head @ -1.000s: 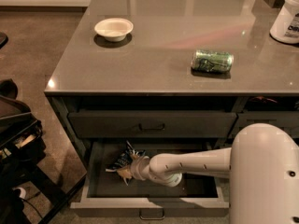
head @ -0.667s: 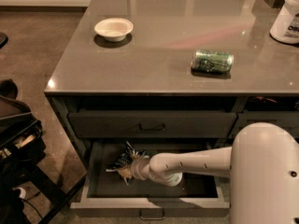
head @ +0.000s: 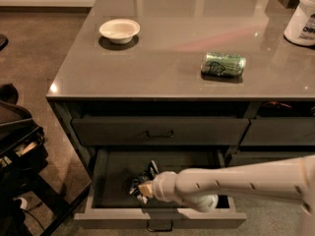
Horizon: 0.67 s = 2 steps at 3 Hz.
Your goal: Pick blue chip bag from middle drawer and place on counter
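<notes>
The middle drawer (head: 118, 219) stands pulled open below the counter (head: 167, 68). Lifted off its floor is the blue chip bag (head: 143, 175), crumpled, with pale edges showing. My gripper (head: 142, 185) holds the bag, at the end of the white arm (head: 231, 183) that reaches in from the right. The arm's wrist hides part of the bag.
A green can (head: 223, 64) lies on its side on the counter, a white bowl (head: 119, 30) stands at the back left and a white container (head: 301, 21) at the right edge. The top drawer (head: 160, 131) is shut. A black object (head: 19, 132) stands on the floor at left.
The arm and gripper have shifted slightly to the right and toward the drawer's front. The bag has moved up with the gripper.
</notes>
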{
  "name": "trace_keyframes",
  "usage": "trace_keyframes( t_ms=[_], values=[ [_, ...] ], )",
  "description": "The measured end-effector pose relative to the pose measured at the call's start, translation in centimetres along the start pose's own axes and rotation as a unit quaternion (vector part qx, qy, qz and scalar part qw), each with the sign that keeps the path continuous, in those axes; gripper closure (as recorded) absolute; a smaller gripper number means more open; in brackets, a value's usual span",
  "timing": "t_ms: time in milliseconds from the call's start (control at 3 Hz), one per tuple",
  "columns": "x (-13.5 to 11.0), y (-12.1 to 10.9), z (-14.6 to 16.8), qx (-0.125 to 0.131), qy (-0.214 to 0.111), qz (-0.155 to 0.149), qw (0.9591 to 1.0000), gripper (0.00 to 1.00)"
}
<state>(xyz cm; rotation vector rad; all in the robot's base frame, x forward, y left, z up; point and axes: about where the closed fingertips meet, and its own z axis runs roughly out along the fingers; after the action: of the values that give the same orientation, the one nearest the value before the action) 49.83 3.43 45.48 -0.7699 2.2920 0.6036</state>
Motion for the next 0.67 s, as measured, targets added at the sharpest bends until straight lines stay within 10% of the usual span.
trace_keyframes(
  t_ms=[667],
  values=[
    [0.7,4.8,-14.9,0.036,0.007,-0.022,0.9991,1.0]
  ],
)
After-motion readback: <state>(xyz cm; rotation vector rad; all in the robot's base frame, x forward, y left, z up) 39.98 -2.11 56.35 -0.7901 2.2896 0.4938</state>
